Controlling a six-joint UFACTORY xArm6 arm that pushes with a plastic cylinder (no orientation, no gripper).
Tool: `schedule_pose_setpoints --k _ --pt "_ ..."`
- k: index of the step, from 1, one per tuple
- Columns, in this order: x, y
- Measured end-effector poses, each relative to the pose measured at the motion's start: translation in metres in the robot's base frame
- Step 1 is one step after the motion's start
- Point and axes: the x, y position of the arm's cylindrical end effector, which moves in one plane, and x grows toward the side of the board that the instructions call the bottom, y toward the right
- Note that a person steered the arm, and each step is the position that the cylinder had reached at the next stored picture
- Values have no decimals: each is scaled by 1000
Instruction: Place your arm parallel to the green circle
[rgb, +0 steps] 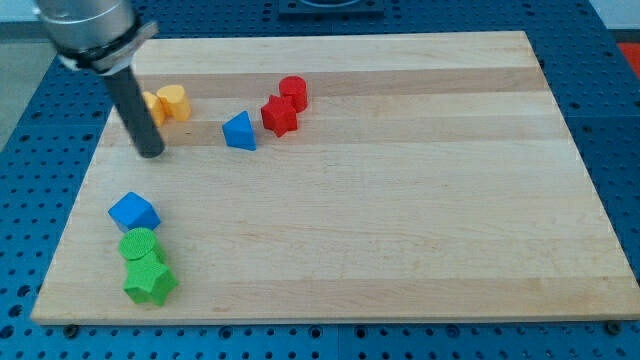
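- The dark straight rod is coming down from the view's top left; my tip (150, 153) is resting on the pale wooden board (400, 200), near its left edge.
- No fingers or jaws are showing on this arm, only the plain rod end, so nothing is being gripped.
- The green circle block (139, 244) is sitting near the view's bottom left, well below my tip and slightly to its left.
- A green star-shaped block (150, 282) is lying just below the green circle, apparently touching it.
- A blue cube-like block (133, 211) is sitting just above the green circle, between it and my tip; its exact shape is hard to judge.
- Two yellow-orange blocks (167, 103) are sitting just right of the rod, partly hidden by it.
- A blue triangular block (239, 131) is lying further right.
- A red star-like block (279, 116) and a red cylinder (293, 92) are sitting close together beyond it.
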Motion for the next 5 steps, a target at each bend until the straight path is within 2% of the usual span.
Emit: schedule_pose_setpoints --k 2,3,5 --pt "63 -65" --pt "126 -63" --pt "143 -47"
